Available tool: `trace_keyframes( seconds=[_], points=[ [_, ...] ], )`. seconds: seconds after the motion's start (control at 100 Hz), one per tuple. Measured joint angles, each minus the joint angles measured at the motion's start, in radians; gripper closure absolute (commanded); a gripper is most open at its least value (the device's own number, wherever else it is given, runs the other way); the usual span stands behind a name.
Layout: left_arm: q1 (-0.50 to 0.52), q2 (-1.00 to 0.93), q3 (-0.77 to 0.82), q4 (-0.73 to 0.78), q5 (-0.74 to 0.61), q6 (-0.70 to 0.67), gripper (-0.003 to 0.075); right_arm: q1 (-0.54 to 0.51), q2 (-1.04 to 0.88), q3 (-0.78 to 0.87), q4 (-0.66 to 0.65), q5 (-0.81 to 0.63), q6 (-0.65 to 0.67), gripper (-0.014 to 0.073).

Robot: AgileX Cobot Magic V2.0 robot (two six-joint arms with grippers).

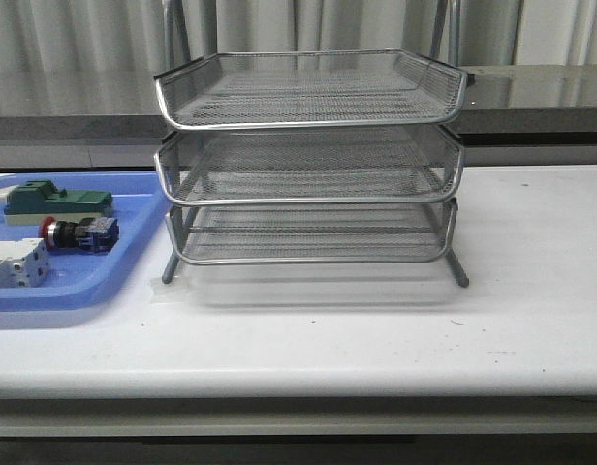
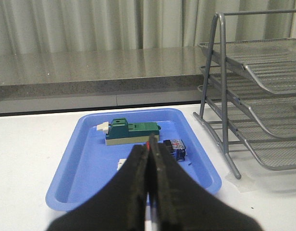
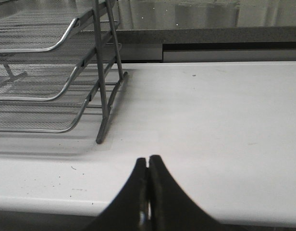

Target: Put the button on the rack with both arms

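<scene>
We are seeing the button (image 1: 78, 232) lying in the blue tray (image 1: 134, 254) just left of the rack (image 1: 308, 155), between a green block (image 1: 56, 201) and a white block (image 1: 15, 263). Left gripper (image 2: 149, 155) and right gripper (image 3: 148, 166) are sitting pressed closed, holding nothing.

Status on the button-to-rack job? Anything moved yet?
Nothing looks done: the button lies in the blue tray, and all three tiers of the rack look empty. Nothing in hand: the left gripper and right gripper are shut, holding nothing. Left: pick, transfer to the rack, place.
</scene>
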Motion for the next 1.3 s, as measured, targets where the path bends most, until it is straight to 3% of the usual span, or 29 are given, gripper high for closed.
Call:
trace_keyframes(
  seconds=[0.68, 1.08, 1.3],
  points=[
    [0.0, 0.0, 0.0, 0.0, 0.0, 0.0, 0.074, 0.0, 0.0, 0.0, 0.0, -0.003, 0.0, 0.0654],
    [0.0, 0.0, 0.0, 0.0, 0.0, 0.0, 0.074, 0.0, 0.0, 0.0, 0.0, -0.196, 0.0, 0.0654],
    [0.0, 0.0, 0.0, 0.0, 0.0, 0.0, 0.074, 0.0, 0.0, -0.124, 0.0, -0.071, 0.0, 0.0654]
  ],
)
